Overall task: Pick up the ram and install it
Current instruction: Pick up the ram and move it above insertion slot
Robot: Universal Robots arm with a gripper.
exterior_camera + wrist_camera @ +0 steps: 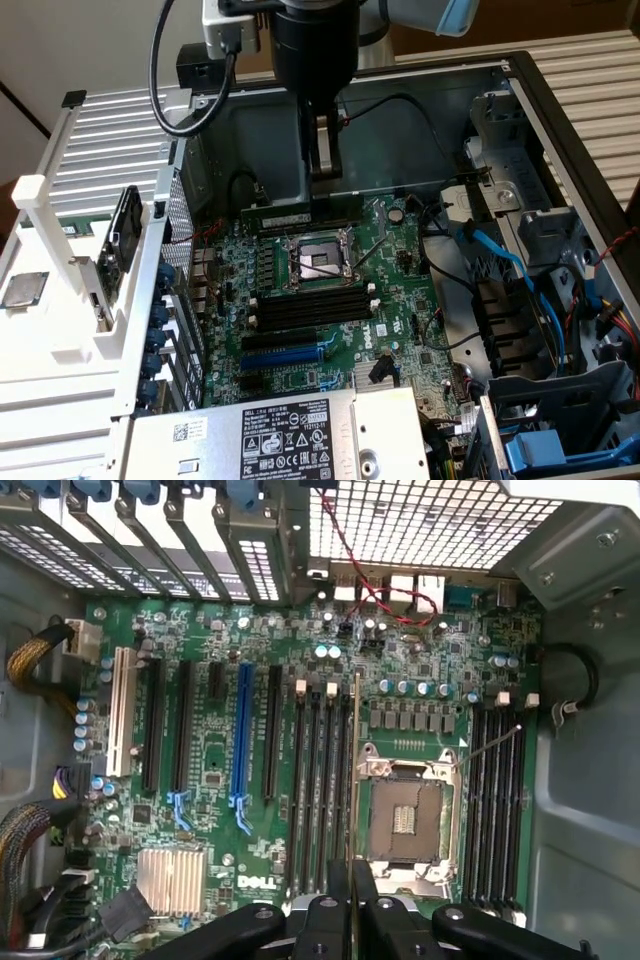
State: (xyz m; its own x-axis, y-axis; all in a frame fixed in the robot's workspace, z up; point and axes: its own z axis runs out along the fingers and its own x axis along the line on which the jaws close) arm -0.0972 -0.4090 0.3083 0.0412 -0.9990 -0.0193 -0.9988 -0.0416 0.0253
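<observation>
My fingers (324, 150) are clamped on the ram (300, 214), holding it level above the board (395, 300) by the CPU socket (315, 262), with open room up to the case wall (265, 140) beyond. I count four black memory slots (320, 790) on one side of the socket, four on the other, and one blue slot (243, 740). The exterior view shows the ram's long face. The wrist view shows its thin edge alongside the socket.

You have the ram (298, 218) clamped mid-length in the gripper (322, 188): long, thin dark stick, pale label, on edge, level, raised above the motherboard (400, 300), parallel to its memory slots (310, 308).
</observation>
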